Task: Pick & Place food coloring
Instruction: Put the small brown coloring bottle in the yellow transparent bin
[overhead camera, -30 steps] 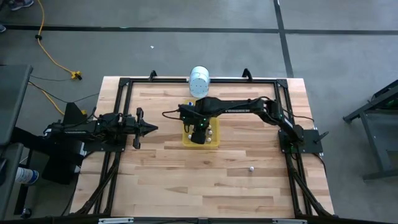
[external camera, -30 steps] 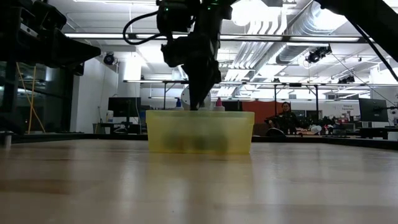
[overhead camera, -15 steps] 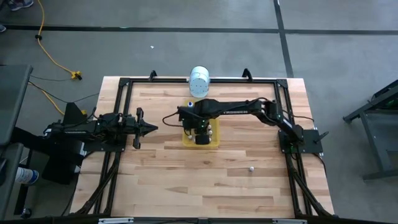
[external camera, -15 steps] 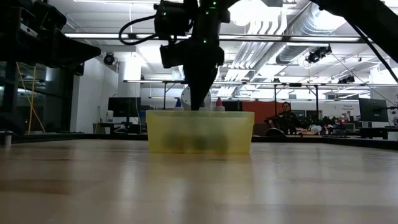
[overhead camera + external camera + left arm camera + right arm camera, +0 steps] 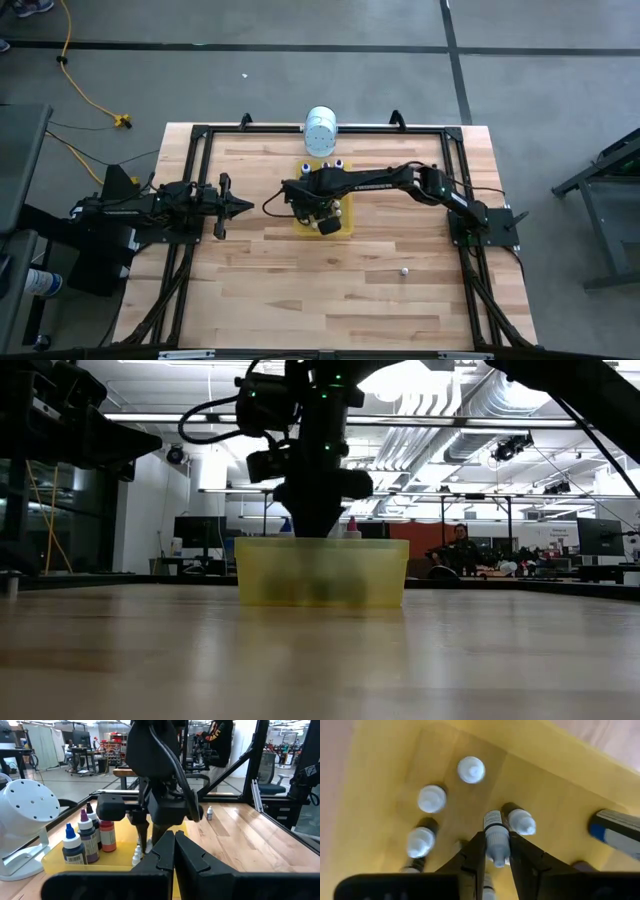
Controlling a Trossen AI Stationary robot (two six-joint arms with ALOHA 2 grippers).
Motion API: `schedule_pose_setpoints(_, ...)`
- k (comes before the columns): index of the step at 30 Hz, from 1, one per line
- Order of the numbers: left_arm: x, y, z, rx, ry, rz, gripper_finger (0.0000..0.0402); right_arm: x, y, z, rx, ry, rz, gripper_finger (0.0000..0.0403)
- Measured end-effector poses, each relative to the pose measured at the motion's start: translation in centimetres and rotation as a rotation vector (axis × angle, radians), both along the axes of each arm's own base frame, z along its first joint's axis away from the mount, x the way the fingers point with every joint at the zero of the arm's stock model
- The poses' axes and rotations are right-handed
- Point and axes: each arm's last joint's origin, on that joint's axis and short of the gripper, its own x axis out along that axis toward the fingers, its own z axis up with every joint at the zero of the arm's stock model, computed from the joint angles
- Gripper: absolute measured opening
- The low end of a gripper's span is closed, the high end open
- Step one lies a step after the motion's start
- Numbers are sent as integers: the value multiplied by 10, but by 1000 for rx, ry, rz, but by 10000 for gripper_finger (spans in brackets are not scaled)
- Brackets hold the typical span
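Upright white-capped food coloring bottles (image 5: 431, 799) inside yellow tray (image 5: 380, 780)

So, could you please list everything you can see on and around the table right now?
Food coloring bottles: several, whitish caps, standing in the tray; taller dark and reddish ones at one end.
Stray bottle: one, whitish, alone on the table.
Tray: one, yellow, table centre.
Container: one, white, table's far edge.
Table: one, light wood.
Person: one, in the room behind.
Left gripper: shut, waiting at the left.
Right gripper: in the tray, shut on a small bottle.
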Motion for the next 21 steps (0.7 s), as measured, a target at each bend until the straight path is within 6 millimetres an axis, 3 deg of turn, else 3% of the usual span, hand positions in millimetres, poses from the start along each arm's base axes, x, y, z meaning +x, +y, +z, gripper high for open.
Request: schedule_pose_setpoints(21, 0, 0, 0, 0, 0, 0, 0, 3, 12, -12, -18, 39, 135, 71)
